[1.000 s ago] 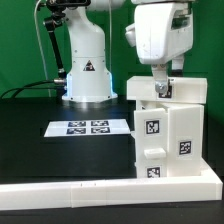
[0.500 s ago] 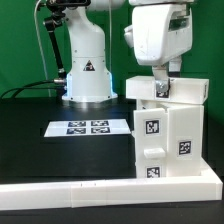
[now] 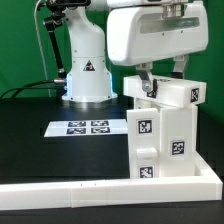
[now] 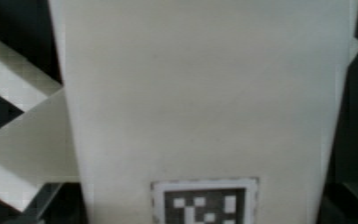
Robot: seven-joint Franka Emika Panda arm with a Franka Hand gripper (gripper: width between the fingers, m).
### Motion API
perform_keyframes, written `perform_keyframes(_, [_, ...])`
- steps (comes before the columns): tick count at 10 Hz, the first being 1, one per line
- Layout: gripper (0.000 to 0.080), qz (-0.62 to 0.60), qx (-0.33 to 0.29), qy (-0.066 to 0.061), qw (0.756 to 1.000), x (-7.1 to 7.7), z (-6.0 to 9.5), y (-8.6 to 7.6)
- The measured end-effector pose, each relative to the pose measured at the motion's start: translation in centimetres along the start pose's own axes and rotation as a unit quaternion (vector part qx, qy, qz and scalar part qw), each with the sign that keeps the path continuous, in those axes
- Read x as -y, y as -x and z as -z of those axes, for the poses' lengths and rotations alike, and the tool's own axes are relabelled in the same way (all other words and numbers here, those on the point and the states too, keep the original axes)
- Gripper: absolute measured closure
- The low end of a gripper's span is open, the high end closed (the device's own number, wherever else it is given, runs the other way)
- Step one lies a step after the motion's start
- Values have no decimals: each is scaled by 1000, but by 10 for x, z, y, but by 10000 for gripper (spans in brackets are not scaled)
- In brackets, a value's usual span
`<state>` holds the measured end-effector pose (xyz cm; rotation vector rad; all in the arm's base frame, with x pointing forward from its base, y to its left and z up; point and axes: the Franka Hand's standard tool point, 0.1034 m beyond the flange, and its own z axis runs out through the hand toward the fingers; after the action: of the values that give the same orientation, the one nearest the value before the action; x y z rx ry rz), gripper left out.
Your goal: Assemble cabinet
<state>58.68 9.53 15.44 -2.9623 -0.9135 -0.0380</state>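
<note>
The cabinet (image 3: 165, 140), a white blocky box with black-and-white tags, stands at the exterior view's right by the table's front edge. Its top piece (image 3: 178, 96) sits on it, slightly tilted, with a tag on its end. My gripper (image 3: 162, 82) reaches down from above with a grey finger on each side of this top piece and looks shut on it. In the wrist view a white panel of the cabinet (image 4: 194, 100) fills the picture, with a tag (image 4: 202, 205) on it. My fingertips show at the bottom corners there.
The marker board (image 3: 88, 127) lies flat on the black table to the left of the cabinet in the exterior view. The robot's white base (image 3: 85, 70) stands behind it. A long white rail (image 3: 90, 190) runs along the table's front edge.
My wrist has turned and swung toward the exterior view's left. The cabinet has shifted a little left with it, and its top piece now shows a tagged end.
</note>
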Motion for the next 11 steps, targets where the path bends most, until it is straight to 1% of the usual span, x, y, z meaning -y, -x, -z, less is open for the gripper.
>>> perform_keyframes(3, [242,-135,-10,-1,991,1,-1,-2])
perform_keyframes(4, [242,-189,-18,0,982,0,-1,-4])
perform_keyframes(6, [242,-278,-21,-5,960,1,-1,-5])
perform_keyframes(8, [242,-323,-21,-6,946,1,-1,-5])
perform_keyframes(11, [242,-425,-21,-9,905,1,-1,-5])
